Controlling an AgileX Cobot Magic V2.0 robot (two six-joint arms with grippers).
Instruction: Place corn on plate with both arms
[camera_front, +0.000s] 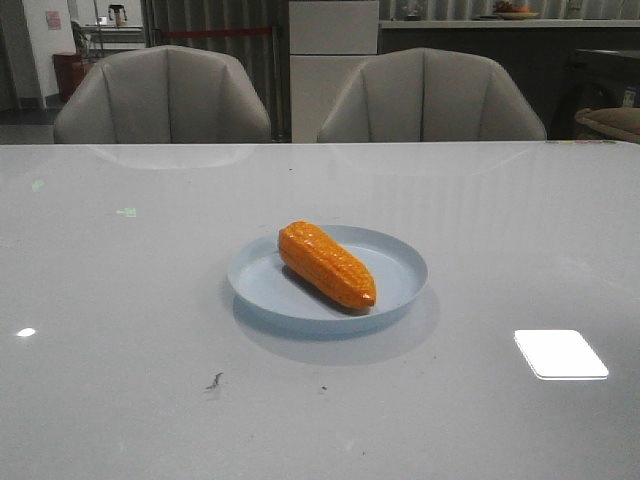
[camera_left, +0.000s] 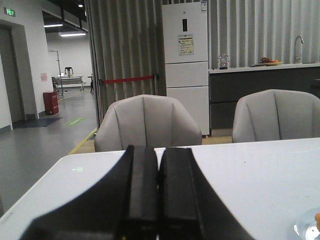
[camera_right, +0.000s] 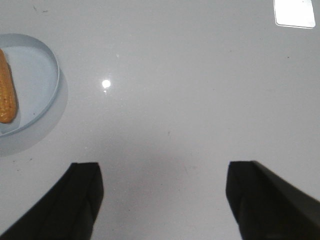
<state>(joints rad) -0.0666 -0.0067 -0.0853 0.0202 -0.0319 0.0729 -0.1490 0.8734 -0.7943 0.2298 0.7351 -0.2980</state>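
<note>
The orange corn (camera_front: 326, 264) lies on the pale blue plate (camera_front: 400, 262) at the middle of the table, its tapered end toward the front right. Neither arm shows in the front view. My left gripper (camera_left: 159, 156) is shut and empty, held level above the table, with the plate's rim (camera_left: 306, 227) just showing at the view's edge. My right gripper (camera_right: 163, 172) is open wide and empty over bare table. In the right wrist view the plate (camera_right: 42, 75) and the corn (camera_right: 6, 95) show at the edge, well apart from the fingers.
Two grey chairs (camera_front: 165, 98) (camera_front: 430, 98) stand behind the table's far edge. A flat white square (camera_front: 560, 353) lies on the table at the front right. Small dark marks (camera_front: 214, 381) sit near the front.
</note>
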